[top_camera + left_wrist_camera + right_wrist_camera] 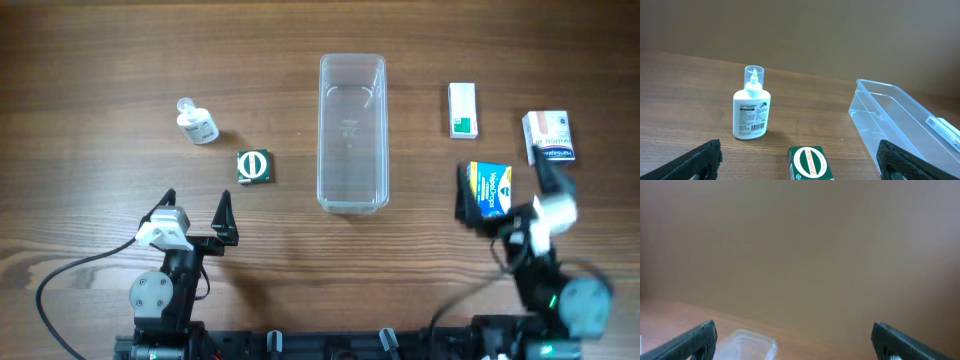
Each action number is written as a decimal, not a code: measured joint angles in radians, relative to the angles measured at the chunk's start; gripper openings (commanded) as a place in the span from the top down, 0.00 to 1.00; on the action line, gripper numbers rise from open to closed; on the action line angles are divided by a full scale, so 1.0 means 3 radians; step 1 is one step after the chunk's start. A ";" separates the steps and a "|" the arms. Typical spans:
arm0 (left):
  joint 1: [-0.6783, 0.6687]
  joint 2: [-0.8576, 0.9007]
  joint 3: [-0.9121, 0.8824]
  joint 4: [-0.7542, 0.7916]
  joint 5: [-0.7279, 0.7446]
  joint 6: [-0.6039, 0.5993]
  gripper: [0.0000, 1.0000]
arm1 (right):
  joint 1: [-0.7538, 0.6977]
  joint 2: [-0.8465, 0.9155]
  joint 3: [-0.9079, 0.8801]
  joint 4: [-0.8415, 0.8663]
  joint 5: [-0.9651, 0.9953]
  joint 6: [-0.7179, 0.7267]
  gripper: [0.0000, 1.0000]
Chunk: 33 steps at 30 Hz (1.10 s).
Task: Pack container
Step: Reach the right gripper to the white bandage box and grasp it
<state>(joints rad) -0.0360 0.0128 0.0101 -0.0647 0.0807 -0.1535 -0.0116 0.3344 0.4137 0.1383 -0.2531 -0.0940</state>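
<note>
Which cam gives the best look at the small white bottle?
Left wrist: the bottle stands upright and whole in frame, with its label and clear cap visible. Overhead shows it small, from above, left of the container. Right wrist does not show it.

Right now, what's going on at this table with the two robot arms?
Packing has not started: the long clear plastic tub sits empty mid-table. The right gripper is open, its fingers high above the table, not touching the blue and yellow box. The left gripper is open, short of the small green box and the small white bottle. A white and green box and a white, orange and blue box lie untouched.
</note>
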 measured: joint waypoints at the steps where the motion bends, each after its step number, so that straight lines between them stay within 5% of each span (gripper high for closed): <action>1: 0.0000 0.0001 0.0001 0.0003 0.0000 0.0000 0.00 | 0.0000 0.0287 0.0253 -0.0211 0.0069 -0.0061 0.00; 8: 0.0000 0.0004 0.0000 -0.0001 0.0000 0.0000 0.00 | -0.0065 0.2627 0.2525 -0.2447 0.0290 -0.0230 0.00; 11: 0.0000 0.0004 0.0000 0.0000 0.0000 0.0000 0.00 | -0.0067 0.3234 0.3082 -0.2937 0.0284 -0.0230 0.00; 21: 0.0000 0.0004 0.0000 0.0000 0.0000 0.0000 0.00 | -0.0580 0.3924 0.3220 -0.3182 0.0680 0.0543 0.00; 33: 0.0000 0.0004 0.0000 0.0000 0.0000 0.0000 0.00 | -0.1169 0.4613 0.3246 -0.2431 0.1275 -0.0346 0.00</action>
<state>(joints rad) -0.0360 0.0139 0.0101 -0.0647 0.0807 -0.1535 -0.3622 1.7184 1.3876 -0.5911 0.1295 -0.1978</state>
